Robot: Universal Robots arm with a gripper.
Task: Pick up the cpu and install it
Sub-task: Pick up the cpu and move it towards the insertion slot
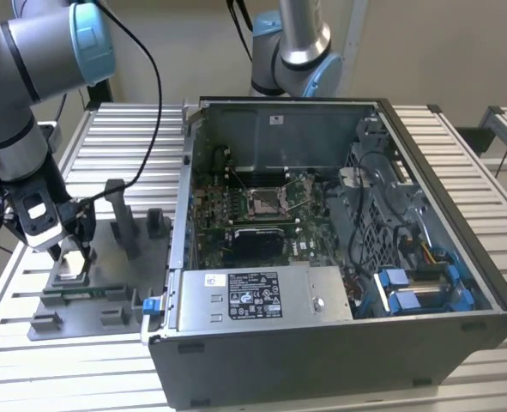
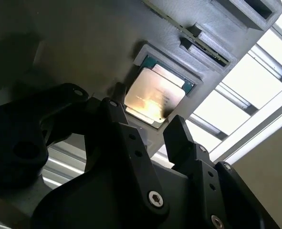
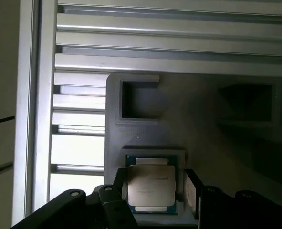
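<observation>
Over the grey plastic fixture tray (image 1: 107, 296), the black two-fingered gripper (image 3: 154, 182) hangs unclenched, jaws straddling the small square silver-topped cpu (image 2: 152, 98) lying in its pocket.

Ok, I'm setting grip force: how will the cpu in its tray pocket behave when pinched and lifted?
Likely stiff: the cpu is a flat plate with a metal top. Probably slippery: that top glares in the second wrist view. Sitting in the tray pocket, it likely offers the gripper only thin edges.
</observation>
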